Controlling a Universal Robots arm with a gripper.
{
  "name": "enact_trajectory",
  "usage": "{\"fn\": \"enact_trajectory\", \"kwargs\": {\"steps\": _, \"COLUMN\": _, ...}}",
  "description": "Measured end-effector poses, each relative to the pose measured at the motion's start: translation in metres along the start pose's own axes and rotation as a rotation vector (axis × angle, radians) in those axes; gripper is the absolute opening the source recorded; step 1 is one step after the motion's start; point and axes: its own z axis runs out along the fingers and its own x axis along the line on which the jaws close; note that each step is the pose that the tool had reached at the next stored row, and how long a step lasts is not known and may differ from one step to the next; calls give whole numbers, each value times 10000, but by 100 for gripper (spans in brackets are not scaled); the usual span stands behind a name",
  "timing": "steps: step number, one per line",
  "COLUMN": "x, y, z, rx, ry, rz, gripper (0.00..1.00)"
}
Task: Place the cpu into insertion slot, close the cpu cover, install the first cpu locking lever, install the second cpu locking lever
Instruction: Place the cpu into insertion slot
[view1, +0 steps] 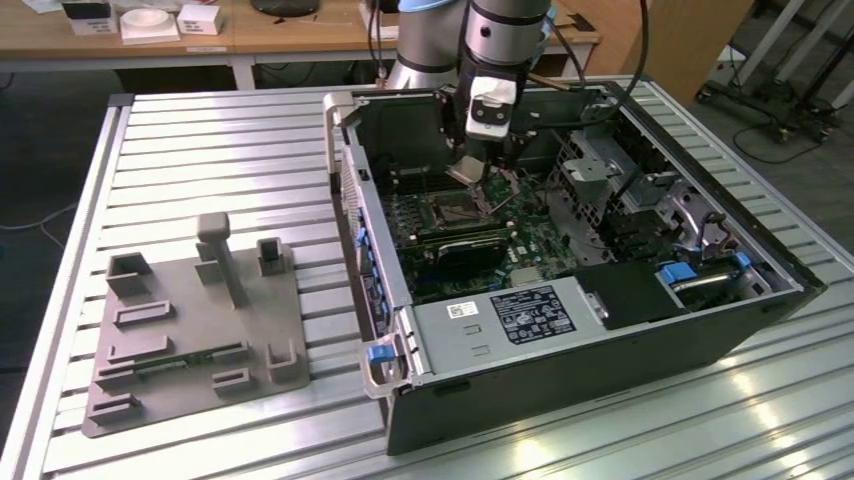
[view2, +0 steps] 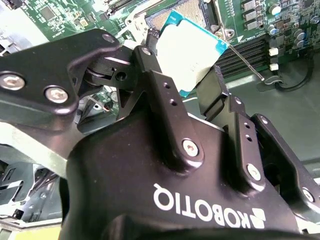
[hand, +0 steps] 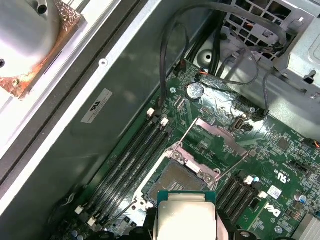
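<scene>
One end effector (view2: 186, 75) clamps one cpu (view2: 187, 42) between two fingers (view2: 160, 85) — above one uncovered insertion slot (hand: 177, 182).

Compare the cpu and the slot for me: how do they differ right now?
The cpu has a pale silver-grey top; the slot is dark inside with a silver rim. The cpu is gripped in the tool, clear of the slot; the slot sits empty in the green board. Both are square and look close in outline.

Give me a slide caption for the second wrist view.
Claw gripping the cpu, bare insertion slot beyond on the green board.
</scene>
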Motion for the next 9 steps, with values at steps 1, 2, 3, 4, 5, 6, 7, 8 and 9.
{"fn": "enact_trajectory", "kwargs": {"steps": 1, "x": 0, "y": 0, "z": 0, "rx": 0, "ry": 0, "rz": 0, "gripper": 54}}
{"fn": "enact_trajectory", "kwargs": {"steps": 2, "x": 0, "y": 0, "z": 0, "rx": 0, "ry": 0, "rz": 0, "gripper": 54}}
{"fn": "enact_trajectory", "kwargs": {"steps": 3, "x": 0, "y": 0, "z": 2, "rx": -1, "ry": 0, "rz": 1, "gripper": 54}}
{"fn": "enact_trajectory", "kwargs": {"steps": 4, "x": 0, "y": 0, "z": 5, "rx": -3, "ry": 0, "rz": 27, "gripper": 54}}
{"fn": "enact_trajectory", "kwargs": {"steps": 5, "x": 0, "y": -1, "z": 11, "rx": -6, "ry": -7, "rz": 117, "gripper": 54}}
{"fn": "enact_trajectory", "kwargs": {"steps": 6, "x": 0, "y": -2, "z": 18, "rx": -6, "ry": -20, "rz": 273, "gripper": 54}}
{"fn": "enact_trajectory", "kwargs": {"steps": 7, "x": 0, "y": -2, "z": 26, "rx": -8, "ry": -35, "rz": 459, "gripper": 54}}
{"fn": "enact_trajectory", "kwargs": {"steps": 8, "x": 0, "y": -3, "z": 35, "rx": -10, "ry": -49, "rz": 648, "gripper": 54}}
{"fn": "enact_trajectory", "kwargs": {"steps": 9, "x": -1, "y": -3, "z": 42, "rx": -13, "ry": -62, "rz": 817, "gripper": 54}}
